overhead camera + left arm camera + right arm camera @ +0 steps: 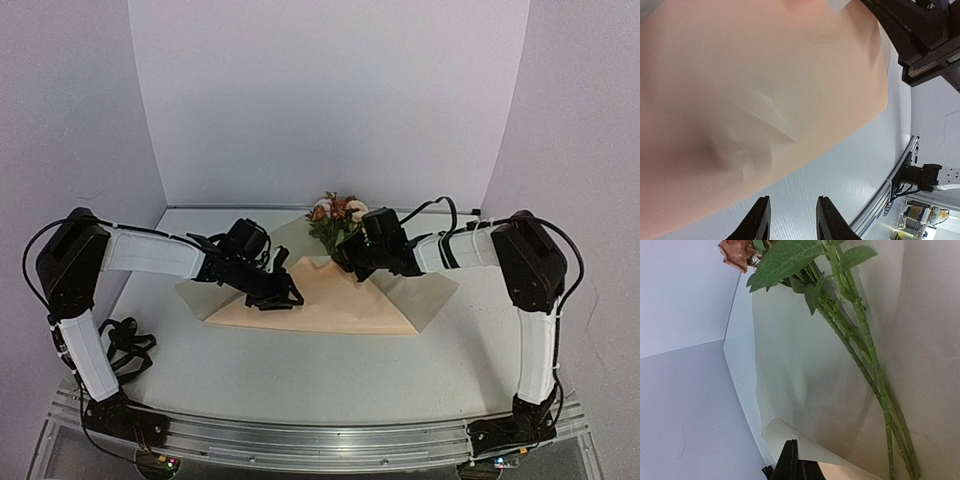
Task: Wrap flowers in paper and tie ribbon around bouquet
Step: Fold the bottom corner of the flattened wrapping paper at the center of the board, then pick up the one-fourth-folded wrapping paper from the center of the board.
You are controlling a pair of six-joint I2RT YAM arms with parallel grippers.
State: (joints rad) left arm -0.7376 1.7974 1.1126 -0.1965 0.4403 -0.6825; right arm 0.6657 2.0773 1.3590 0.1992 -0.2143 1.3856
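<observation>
The paper (330, 305) lies across the middle of the table, a tan flap folded over its paler side. The flowers (338, 212) rest on it, blooms toward the back wall. In the right wrist view their green stems (860, 340) run down the pale sheet (805, 365). My right gripper (792, 462) is shut on a curled edge of the paper, lifted beside the stems (345, 262). My left gripper (792, 212) is open with bare table between its fingers, just off the paper's near edge (740, 75) and low over the flap's left end (290, 297). A black looped strand (128, 342), seemingly the ribbon, lies at the left.
White walls close in the back and both sides. The aluminium rail (300, 440) runs along the near edge, seen past the left fingers (885, 200). The right arm's black body (920, 35) hangs over the paper's far corner.
</observation>
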